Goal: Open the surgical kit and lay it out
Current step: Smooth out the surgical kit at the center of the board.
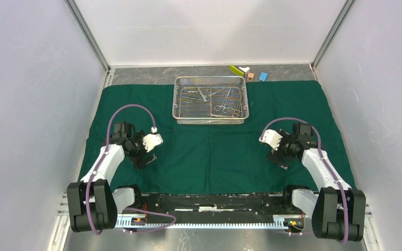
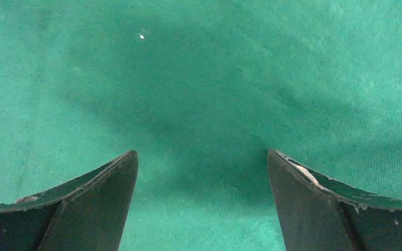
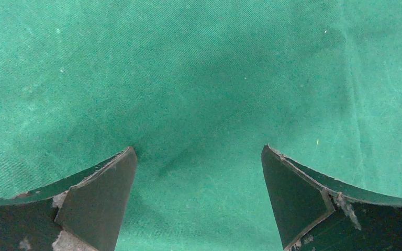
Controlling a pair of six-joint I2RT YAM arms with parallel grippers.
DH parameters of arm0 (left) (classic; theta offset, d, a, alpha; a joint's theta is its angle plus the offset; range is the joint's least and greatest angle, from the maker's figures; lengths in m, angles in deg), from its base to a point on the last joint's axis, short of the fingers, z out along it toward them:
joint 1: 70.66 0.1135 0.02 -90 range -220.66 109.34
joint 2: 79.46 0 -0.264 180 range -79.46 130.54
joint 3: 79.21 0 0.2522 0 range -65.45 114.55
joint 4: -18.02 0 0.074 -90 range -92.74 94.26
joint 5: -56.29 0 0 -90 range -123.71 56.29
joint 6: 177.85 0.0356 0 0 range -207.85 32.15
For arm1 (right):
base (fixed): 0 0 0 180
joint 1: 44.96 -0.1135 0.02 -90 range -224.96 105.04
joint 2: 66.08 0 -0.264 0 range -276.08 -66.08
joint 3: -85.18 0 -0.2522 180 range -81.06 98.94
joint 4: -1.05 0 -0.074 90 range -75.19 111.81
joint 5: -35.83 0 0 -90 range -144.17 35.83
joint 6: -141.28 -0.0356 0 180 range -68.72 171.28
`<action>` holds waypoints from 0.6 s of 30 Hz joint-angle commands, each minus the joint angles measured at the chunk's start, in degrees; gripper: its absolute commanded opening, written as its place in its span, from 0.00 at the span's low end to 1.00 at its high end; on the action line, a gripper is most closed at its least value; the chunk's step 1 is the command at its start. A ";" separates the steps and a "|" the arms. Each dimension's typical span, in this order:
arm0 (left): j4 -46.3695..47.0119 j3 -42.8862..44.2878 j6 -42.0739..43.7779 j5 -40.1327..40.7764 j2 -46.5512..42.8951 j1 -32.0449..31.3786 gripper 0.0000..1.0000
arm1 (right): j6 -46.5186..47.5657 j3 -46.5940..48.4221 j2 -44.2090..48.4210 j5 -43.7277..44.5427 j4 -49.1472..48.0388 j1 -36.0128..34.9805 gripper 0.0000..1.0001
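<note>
A: Cloth status?
B: Dark green cloth [image 1: 209, 151] lies spread over the surface [image 1: 152, 74]. The wire-mesh tray [image 1: 209, 122] stands on its far middle part. Steel clamps and tweezers [image 1: 225, 107] lie mixed inside the tray; I cannot count them.
A: Left jaws?
B: Released, wide apart, nothing between. Left fingers [image 2: 97, 201] point at bare cloth, to the near left of the tray and well apart from it. I cannot tell whether they touch the cloth.
A: Right jaws?
B: Also released and empty. Right fingers [image 3: 97, 198] are over bare cloth, to the near right of the tray.
A: Other items?
B: Yellow-green block [image 1: 235, 70], brown block [image 1: 250, 76] and blue block [image 1: 263, 76] sit on the bare surface just past the cloth's far edge.
</note>
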 commanded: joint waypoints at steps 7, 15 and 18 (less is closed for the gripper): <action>-6.29 -4.60 15.88 7.07 -5.86 -1.97 0.97 | 8.79 -2.61 1.03 2.57 12.69 -2.73 0.98; -12.49 -5.57 21.41 8.67 -9.63 -3.12 0.95 | 9.21 -3.48 2.26 3.56 16.36 -4.51 0.98; -15.09 -5.99 23.78 9.17 -10.85 -3.32 0.94 | 9.16 -3.75 3.22 3.72 17.06 -4.82 0.98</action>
